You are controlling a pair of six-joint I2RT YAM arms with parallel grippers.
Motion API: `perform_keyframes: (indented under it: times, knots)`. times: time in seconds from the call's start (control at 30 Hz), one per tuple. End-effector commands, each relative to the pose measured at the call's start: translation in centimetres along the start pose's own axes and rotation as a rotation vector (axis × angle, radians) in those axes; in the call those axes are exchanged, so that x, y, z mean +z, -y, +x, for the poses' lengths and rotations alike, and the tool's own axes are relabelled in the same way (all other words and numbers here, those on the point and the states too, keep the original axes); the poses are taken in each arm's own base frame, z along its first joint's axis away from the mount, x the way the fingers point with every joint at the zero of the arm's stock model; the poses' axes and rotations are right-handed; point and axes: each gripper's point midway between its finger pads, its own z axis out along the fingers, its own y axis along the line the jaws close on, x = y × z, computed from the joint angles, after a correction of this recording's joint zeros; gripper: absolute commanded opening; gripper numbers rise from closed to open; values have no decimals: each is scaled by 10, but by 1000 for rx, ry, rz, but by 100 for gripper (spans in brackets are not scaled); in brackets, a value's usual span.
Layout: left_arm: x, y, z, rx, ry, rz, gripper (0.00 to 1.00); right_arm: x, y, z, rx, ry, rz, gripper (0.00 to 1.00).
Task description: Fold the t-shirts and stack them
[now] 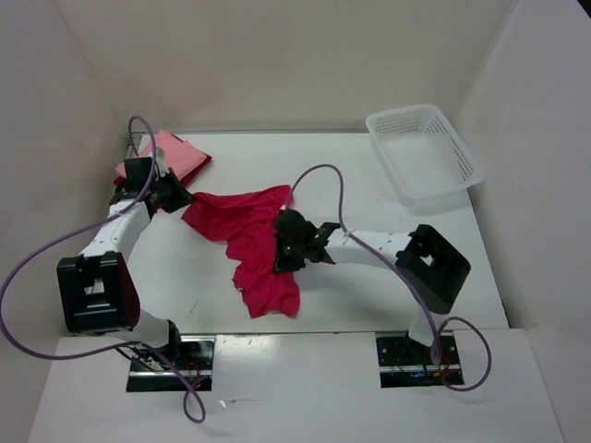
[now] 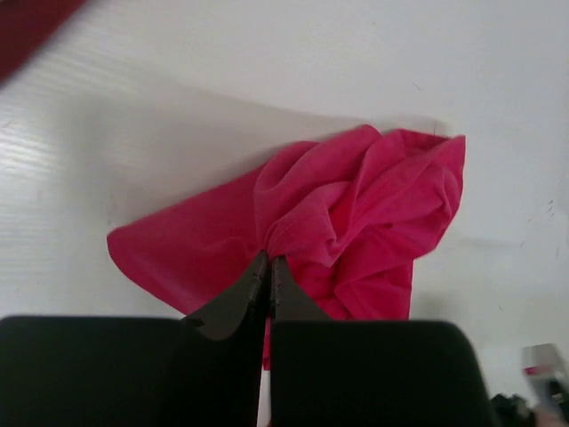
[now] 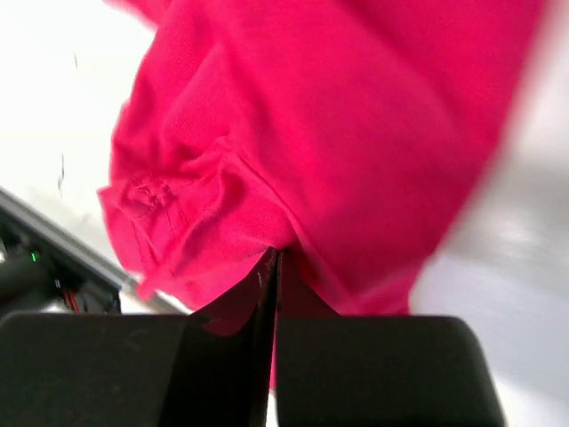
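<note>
Nearby: basket (image 1: 423,148) far-R, pink shirt (image 1: 169,153) far-L.

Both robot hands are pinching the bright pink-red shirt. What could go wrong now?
1. The left gripper and right gripper each pinch only a small bunch of the shirt, so it might slip out if they pull apart.
2. The shirt is crumpled, so the fold may come out lumpy.
3. The left gripper sits close to the folded shirts and could nudge them.
</note>
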Motion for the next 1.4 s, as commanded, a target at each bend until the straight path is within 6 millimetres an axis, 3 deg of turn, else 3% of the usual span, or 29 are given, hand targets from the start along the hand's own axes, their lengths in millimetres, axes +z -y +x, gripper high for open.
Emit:
perform_keyframes:
  times: [0.0,0.03,0.07,0.13,0.17,0.23,0.27,0.3,0.33,0.37,0.4,0.47,0.5,0.53,0.57,0.6,0.67,0.7,0.73,0.8,0.83,1.0,1.1,1.17,1.27,1.3,1.33,1.37]
  knots:
    - [-24,-7,-12,-51,62,21,2,-47,15,-54,7,183,27,0]
    - [-26,-9,-3,-57,47,14,2,-63,16,-70,15,231,10,0]
    - [-26,-17,2,-76,33,-3,2,-69,41,-85,39,253,52,0]
    - [-30,-19,10,-80,23,-8,2,-74,68,-96,58,259,109,0]
    - [-28,-21,14,-84,13,-12,2,-84,97,-117,93,297,160,0]
    - [-30,-25,25,-90,0,-18,2,-101,121,-147,149,339,150,0]
    - [-30,-25,25,-90,0,-18,2,-118,152,-180,222,403,164,0]
    - [-29,-28,30,-95,-7,-31,2,-124,164,-194,242,418,162,0]
    - [-29,-29,32,-89,-15,-34,2,-114,178,-198,279,378,156,0]
    - [-29,-29,32,-89,-15,-34,2,-126,191,-222,309,421,166,0]
    - [-27,-31,34,-92,-23,-38,2,-127,201,-231,326,437,189,3]
    - [-26,-30,31,-103,-22,-38,3,-132,214,-245,375,459,198,25]
    - [-27,-28,27,-99,-13,-34,3,-136,215,-248,381,461,193,33]
    - [-28,-24,24,-96,-12,-16,3,-138,210,-246,371,466,198,50]
    - [-28,-24,24,-96,-12,-16,4,-152,194,-246,334,498,183,56]
    - [-28,-24,24,-96,-12,-16,4,-148,170,-236,270,481,158,60]
    - [-29,-20,28,-96,-21,6,4,-135,161,-197,249,403,161,67]
    - [-31,-20,31,-104,-16,8,4,-141,151,-183,252,405,128,67]
    - [-33,-18,33,-103,-16,18,4,-125,164,-151,284,350,137,67]
    - [-34,-18,37,-103,-22,31,4,-119,190,-117,383,318,172,67]
    - [-33,-19,41,-115,-30,28,4,-119,196,-112,406,322,175,67]
    - [-33,-13,41,-111,-34,61,4,-138,235,-134,498,452,305,67]
    - [-34,-8,35,-103,-22,78,5,-128,259,-140,520,432,361,69]
    - [-35,-5,32,-99,-18,90,5,-102,271,-130,538,357,381,69]
    - [-40,2,27,-99,-9,115,5,-83,276,-145,559,361,367,65]
    - [-43,6,26,-93,-3,129,5,-82,275,-159,553,382,357,60]
    - [-46,11,22,-94,7,144,5,-71,276,-159,559,351,345,59]
    - [-49,15,20,-93,2,157,5,-72,273,-173,554,365,337,59]
